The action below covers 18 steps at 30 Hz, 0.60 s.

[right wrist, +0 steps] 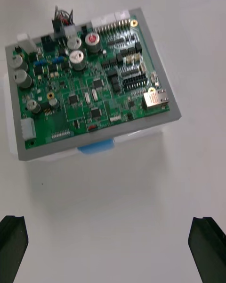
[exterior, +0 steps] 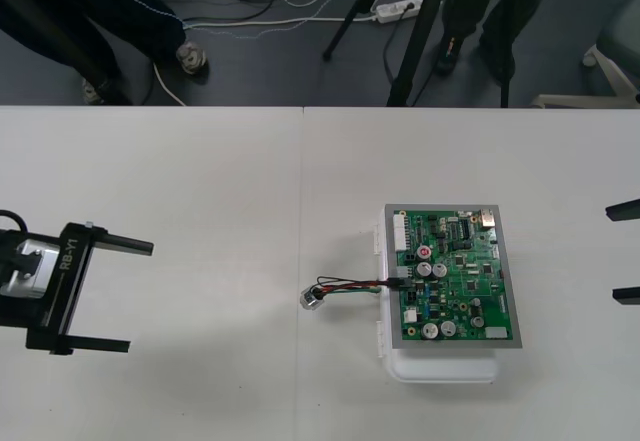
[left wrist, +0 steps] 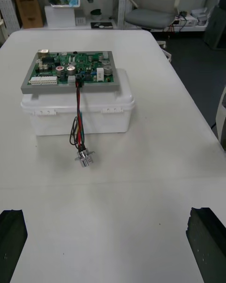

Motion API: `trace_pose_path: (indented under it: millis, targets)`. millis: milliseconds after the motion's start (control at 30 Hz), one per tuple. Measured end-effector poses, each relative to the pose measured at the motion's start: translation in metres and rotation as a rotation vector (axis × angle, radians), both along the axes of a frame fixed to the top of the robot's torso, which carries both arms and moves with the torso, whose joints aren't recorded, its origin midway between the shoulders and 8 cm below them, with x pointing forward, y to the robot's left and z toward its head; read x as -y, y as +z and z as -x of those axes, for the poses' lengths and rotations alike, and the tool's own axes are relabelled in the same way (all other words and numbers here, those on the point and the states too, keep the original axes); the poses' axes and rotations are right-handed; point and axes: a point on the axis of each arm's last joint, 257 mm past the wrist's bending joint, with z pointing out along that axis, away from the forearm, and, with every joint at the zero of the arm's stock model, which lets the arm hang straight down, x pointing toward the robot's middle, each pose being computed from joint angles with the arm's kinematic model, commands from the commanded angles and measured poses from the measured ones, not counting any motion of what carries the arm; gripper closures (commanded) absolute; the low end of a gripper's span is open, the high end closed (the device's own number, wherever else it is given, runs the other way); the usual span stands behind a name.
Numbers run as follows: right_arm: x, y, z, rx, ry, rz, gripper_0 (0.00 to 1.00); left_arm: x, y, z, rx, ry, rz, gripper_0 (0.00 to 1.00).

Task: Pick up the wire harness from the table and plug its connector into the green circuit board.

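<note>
Harness (exterior: pixel 355 284) is home, folks: its black plug (exterior: pixel 397 281) stands upright in the green circuit board (exterior: pixel 455 276), right at the board's 9 o'clock edge in the front view. From there the red, black and green wires (left wrist: pixel 78 115) drop down the side of the white base (left wrist: pixel 108 115) and trail out toward 9 o'clock. They end in the round metal socket (exterior: pixel 313 298), which hangs just above the surface (exterior: pixel 200 181) near the base (flange plain to see from the left wrist camera).

Well away at 9 o'clock of the board hangs the left pincer (exterior: pixel 138 296), spread wide with nothing in its grip. Its wrist camera shows the two black fingers (left wrist: pixel 12 240) far apart, bare surface between them and the socket ahead.

Across at 3 o'clock of the board waits the right pincer (exterior: pixel 628 251), also wide open and empty. In its wrist view the black fingertips (right wrist: pixel 207 245) stand far apart, with the board beyond them and the plug at the board's far edge.
</note>
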Motion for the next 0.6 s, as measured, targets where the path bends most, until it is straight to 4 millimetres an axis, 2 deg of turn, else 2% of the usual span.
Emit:
trace_pose_path:
  millis: [200,400,500,600]
  targets:
    - [-0.016,0.027,0.005,0.046,0.061,-0.097,0.00,-0.014,0.013,0.007,-0.092,0.080,-0.029,0.00]
    - [-0.019,0.040,0.011,0.111,0.143,-0.107,0.00,-0.026,0.021,0.005,-0.092,0.104,-0.072,0.00]
    - [-0.027,0.048,0.020,0.161,0.218,-0.141,0.00,-0.028,0.023,0.006,-0.091,0.098,-0.090,0.00]
    - [-0.030,0.049,0.028,0.146,0.223,-0.182,0.00,-0.028,0.026,0.007,-0.086,0.090,-0.100,0.00]
